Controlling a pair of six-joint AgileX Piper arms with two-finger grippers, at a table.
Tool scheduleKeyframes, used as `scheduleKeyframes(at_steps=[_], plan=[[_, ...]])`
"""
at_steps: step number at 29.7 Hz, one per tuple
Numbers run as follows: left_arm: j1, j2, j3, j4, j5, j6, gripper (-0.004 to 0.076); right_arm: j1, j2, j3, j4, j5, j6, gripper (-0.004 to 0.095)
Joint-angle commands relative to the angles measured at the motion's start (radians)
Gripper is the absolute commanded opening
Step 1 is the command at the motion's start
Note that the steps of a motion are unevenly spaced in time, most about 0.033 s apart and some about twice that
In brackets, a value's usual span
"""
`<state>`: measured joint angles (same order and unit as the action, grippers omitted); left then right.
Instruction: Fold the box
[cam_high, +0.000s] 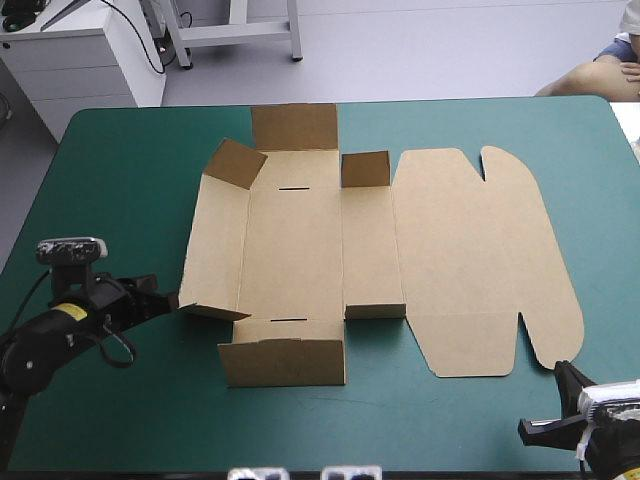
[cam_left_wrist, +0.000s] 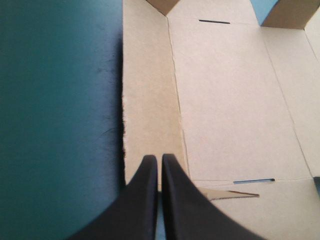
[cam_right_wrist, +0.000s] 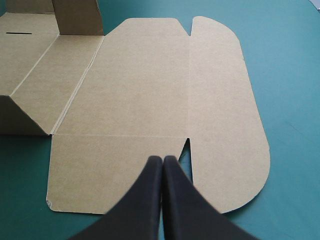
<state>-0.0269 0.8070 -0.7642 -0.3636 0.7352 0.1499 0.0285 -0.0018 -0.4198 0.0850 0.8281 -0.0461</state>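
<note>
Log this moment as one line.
brown cut-board box: lid flat, some flaps raised | left black-finned gripper: shut, at box's left panel | right black-finned gripper: shut, by lid's near edge

One brown box (cam_high: 300, 250), a single cut sheet, lies on one teal-green surface (cam_high: 130, 180). Its floor has two narrow slots, a far slot (cam_high: 293, 187) and a near slot (cam_high: 288, 320). Its flat lid has two notches. There are two grippers, the left gripper (cam_left_wrist: 159, 159) and the right gripper (cam_right_wrist: 163, 159). Each has two black fingers (cam_right_wrist: 145, 200), four in all.
</note>
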Motion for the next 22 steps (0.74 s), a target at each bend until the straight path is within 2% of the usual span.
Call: scheduleKeyframes(at_steps=[1, 6, 10, 14, 18, 22], plan=[[0.009, 0.100, -0.068, -0.155, -0.038, 0.118, 0.0018, -0.006, 0.026, -0.030, 0.000, -0.073, -0.001, -0.0020], [0.114, 0.232, -0.107, -0.394, 0.054, 0.298, 0.0018, -0.006, 0.026, -0.030, 0.000, -0.073, -0.001, -0.0019], [0.308, 0.350, -0.127, -0.655, 0.264, 0.486, 0.0018, -0.006, 0.026, -0.030, 0.000, -0.073, -0.001, -0.0020], [0.433, 0.446, -0.131, -0.819, 0.368, 0.527, 0.0014, -0.006, 0.026, -0.030, 0.000, -0.073, -0.001, -0.0020], [0.449, 0.516, -0.168, -0.776, 0.424, 0.542, 0.0012, -0.006, 0.026, -0.030, 0.000, -0.073, -0.001, -0.0019], [0.449, 0.558, -0.206, -0.734, 0.425, 0.533, 0.0011, -0.006, 0.026, -0.030, 0.000, -0.073, -0.001, -0.0018]])
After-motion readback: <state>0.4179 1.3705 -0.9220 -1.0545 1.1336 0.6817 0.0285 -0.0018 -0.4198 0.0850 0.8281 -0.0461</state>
